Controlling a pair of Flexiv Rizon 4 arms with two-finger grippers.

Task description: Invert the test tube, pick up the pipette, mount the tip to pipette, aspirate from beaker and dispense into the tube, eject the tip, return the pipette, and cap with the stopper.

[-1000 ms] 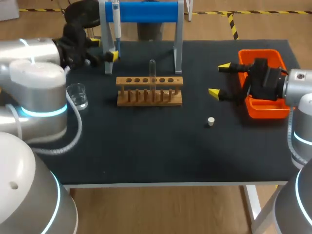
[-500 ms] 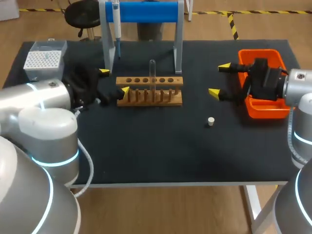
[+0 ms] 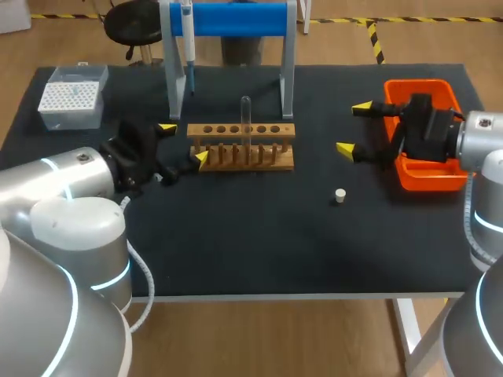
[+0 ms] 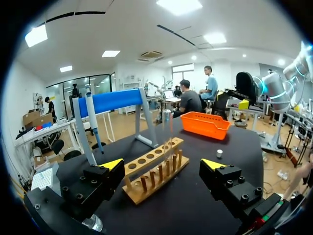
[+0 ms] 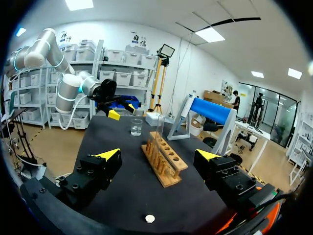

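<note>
Left gripper [image 3: 185, 144] is brought away from hung pipette [image 3: 187, 39] to left end of rack [image 3: 271, 129], fingers apart, nothing held. Test tube [image 3: 246, 114] is seen upside down in rack, so inversion is judged next. Right gripper [image 3: 354, 127] is kept spread beside orange bin [image 3: 416, 83].

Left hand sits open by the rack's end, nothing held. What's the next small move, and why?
Probably ease the left hand along the rack toward the test tube, fingers open to either side of it. The tube stands upside down in the rack, untouched, the pipette hangs on its stand, and the left hand is the nearer one.
</note>
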